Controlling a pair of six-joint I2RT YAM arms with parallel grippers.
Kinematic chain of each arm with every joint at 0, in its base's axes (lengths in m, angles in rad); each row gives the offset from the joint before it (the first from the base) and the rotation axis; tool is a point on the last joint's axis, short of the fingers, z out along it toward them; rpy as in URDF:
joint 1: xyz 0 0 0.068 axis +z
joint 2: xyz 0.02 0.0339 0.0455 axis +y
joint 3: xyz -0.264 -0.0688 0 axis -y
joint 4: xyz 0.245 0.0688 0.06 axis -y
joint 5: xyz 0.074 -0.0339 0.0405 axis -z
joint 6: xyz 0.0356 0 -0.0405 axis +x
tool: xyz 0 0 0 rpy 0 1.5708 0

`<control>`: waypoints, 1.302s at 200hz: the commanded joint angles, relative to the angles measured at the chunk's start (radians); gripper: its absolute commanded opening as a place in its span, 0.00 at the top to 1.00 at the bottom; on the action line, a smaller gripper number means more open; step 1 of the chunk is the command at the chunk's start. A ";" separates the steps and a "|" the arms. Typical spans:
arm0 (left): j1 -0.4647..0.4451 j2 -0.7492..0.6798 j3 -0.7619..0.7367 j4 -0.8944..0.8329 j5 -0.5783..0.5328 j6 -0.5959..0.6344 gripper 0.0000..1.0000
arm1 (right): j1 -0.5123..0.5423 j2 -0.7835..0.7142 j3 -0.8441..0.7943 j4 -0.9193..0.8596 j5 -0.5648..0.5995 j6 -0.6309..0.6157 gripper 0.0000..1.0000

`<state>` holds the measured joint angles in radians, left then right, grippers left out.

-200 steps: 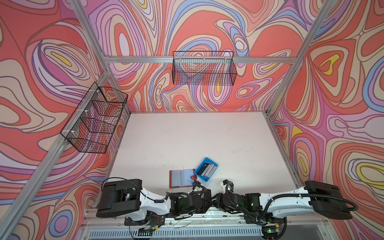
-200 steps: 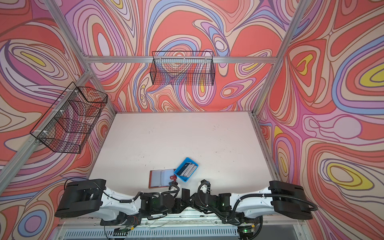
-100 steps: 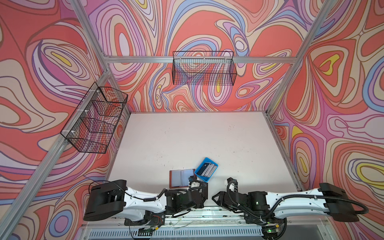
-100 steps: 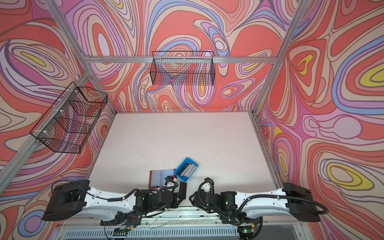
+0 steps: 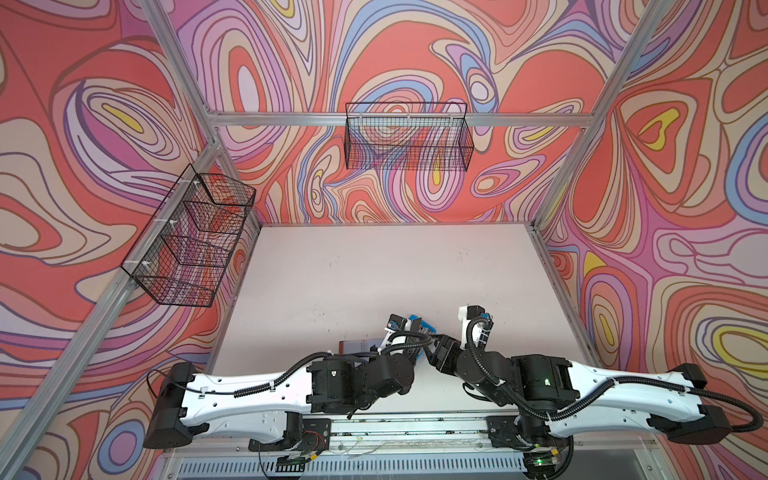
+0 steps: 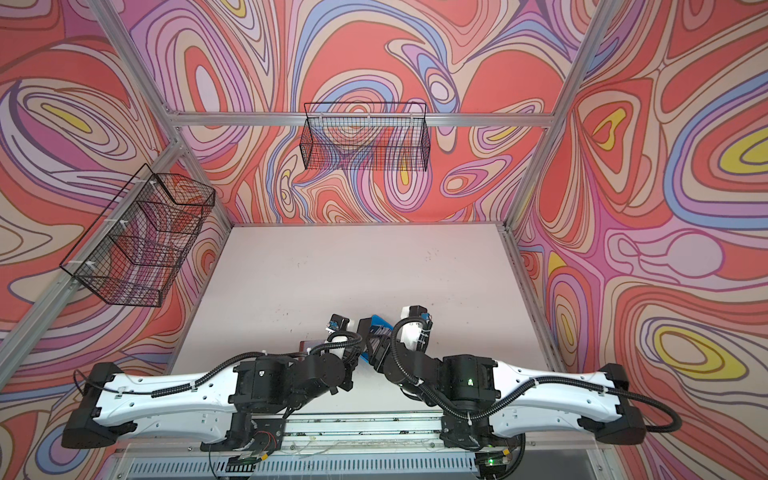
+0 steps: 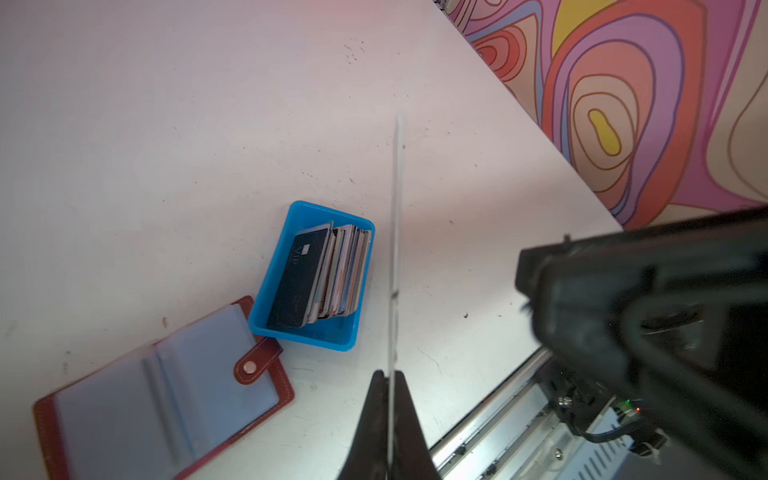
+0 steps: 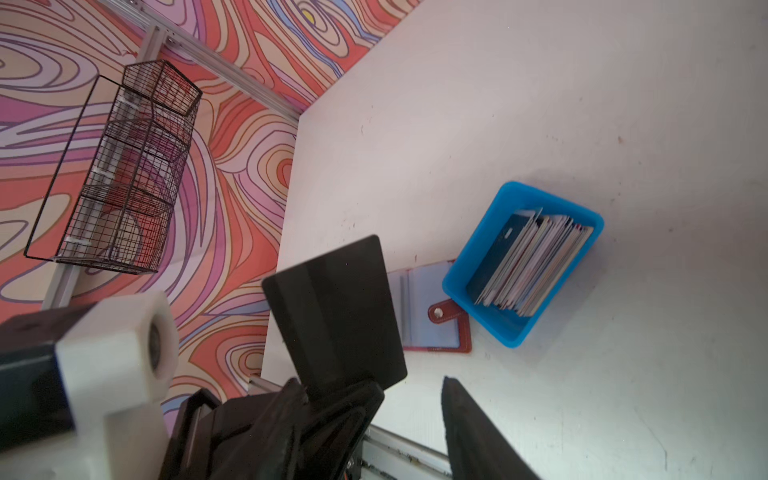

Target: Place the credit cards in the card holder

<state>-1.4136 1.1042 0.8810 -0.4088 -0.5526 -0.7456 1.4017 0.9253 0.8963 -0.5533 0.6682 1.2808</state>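
**Q:** How are the two pincers found at the near edge of the table (image 5: pixel 374 270)?

**A:** The left gripper (image 7: pixel 388 376) is seen clamped shut on the held card (image 8: pixel 336 307), which is gripped at one edge. The card's face is shown black in the right wrist view, and only its thin edge is presented in the left wrist view. The right gripper (image 8: pixel 390 384) is seen with its jaws parted. One finger (image 8: pixel 469 419) is shown standing clear of the held card, and nothing is gripped.

**Q:** Where is the card holder located?

**A:** The card holder (image 7: pixel 166 395) is laid open on the table just beyond the grippers. Its clear sleeves are faced upward and its snap tab (image 7: pixel 253 365) is turned toward the blue tray (image 7: pixel 332 210).

**Q:** Where are the credit cards kept?

**A:** The credit cards (image 7: pixel 328 274) are stood on edge, leaning, inside the blue tray, with a black-faced one at the outside of the stack. The tray is set against the holder's corner beside the tab.

**Q:** What is mounted farther off?

**A:** A compartmented wire basket (image 5: pixel 187 245) is fixed to the left wall and a long wire basket (image 5: pixel 407 141) to the far wall.
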 commanded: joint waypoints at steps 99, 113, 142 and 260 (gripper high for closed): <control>0.007 -0.017 -0.020 0.074 -0.042 0.264 1.00 | -0.094 0.156 0.020 0.241 -0.073 -0.213 0.45; 0.008 -0.023 -0.022 0.076 -0.038 0.268 1.00 | -0.139 0.173 0.013 0.261 -0.123 -0.209 0.53; 0.010 -0.030 -0.033 0.095 -0.023 0.285 1.00 | -0.157 0.207 0.018 0.288 -0.112 -0.203 0.68; 0.062 -0.057 -0.060 0.090 -0.014 0.285 0.58 | -0.201 0.263 0.020 0.311 -0.114 -0.125 1.00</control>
<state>-1.3659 1.0851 0.8307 -0.3599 -0.6285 -0.4786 1.2175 1.1995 0.9485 -0.2710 0.5522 1.1255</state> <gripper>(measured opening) 0.288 0.057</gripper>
